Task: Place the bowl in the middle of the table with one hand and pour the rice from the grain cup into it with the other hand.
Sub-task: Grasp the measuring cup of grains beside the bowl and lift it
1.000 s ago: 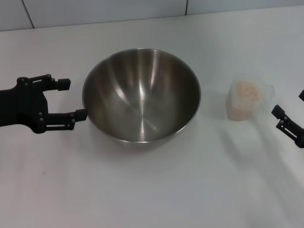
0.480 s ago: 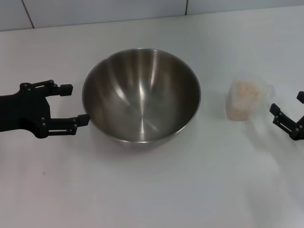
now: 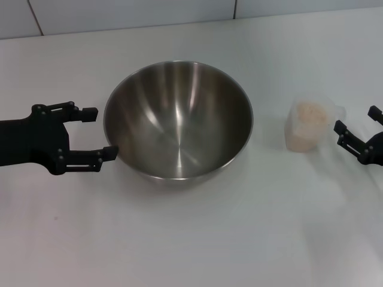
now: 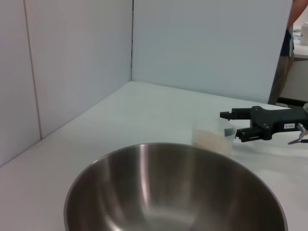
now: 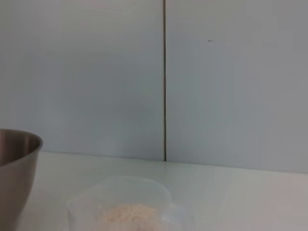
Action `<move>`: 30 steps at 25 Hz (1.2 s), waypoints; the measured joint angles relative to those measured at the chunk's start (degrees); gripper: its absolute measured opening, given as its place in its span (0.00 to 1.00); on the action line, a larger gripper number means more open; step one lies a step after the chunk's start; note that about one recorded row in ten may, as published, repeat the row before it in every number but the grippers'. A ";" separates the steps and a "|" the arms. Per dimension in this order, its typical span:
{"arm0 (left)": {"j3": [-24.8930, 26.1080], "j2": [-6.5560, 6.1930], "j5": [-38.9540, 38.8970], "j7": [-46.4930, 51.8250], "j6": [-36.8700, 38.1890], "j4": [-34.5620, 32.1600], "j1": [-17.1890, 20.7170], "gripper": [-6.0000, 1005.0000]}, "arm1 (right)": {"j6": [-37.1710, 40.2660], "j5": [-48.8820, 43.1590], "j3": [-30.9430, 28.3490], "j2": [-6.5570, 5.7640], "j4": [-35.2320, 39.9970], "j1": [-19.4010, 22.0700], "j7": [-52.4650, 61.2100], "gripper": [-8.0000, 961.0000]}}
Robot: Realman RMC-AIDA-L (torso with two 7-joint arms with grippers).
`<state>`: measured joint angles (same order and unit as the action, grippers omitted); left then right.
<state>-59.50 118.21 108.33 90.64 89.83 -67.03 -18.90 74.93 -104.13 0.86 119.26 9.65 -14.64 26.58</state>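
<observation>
The bowl (image 3: 178, 119) stands mid-table on the plain white table (image 3: 191, 239), before pale wall panels. The left gripper (image 3: 99, 131), fingers spread open, sits at its rim, perhaps just touching. The grain cup (image 3: 308, 125) holds rice (image 3: 311, 112); the right gripper (image 3: 358, 127) is open beside it.

Pale wall panels (image 5: 96, 77) behind.

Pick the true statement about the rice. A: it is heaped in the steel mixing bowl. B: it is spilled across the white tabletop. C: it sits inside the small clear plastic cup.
C: the pale rice fills the small transparent plastic measuring cup, while the large round stainless-steel bowl shows only bare metal inside.
</observation>
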 joint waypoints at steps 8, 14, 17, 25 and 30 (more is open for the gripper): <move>-0.18 0.00 0.42 -0.03 0.12 -0.02 -0.13 0.86 | -2.06 0.00 -0.42 0.00 -0.08 -2.14 -0.04 0.79; -0.67 0.00 0.42 -0.03 0.15 0.00 -0.10 0.86 | -2.79 -0.01 -0.94 -0.08 -0.08 -3.48 -0.04 0.76; -0.77 0.00 0.42 -0.03 0.07 0.24 -0.09 0.86 | -3.35 -0.01 -0.71 -0.09 -0.08 -3.85 -0.04 0.74; -0.78 0.00 0.39 -0.03 -0.06 0.29 -0.29 0.86 | -3.69 -0.02 -0.86 0.08 -1.79 -4.08 -3.67 0.69; -0.78 0.00 0.40 -0.03 0.13 0.32 -0.68 0.86 | -3.61 -0.02 -0.90 0.09 -2.26 -4.21 -4.54 0.40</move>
<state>-60.28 118.21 108.73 90.60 89.95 -66.71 -19.58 71.32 -104.16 -0.04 119.34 7.39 -18.86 22.03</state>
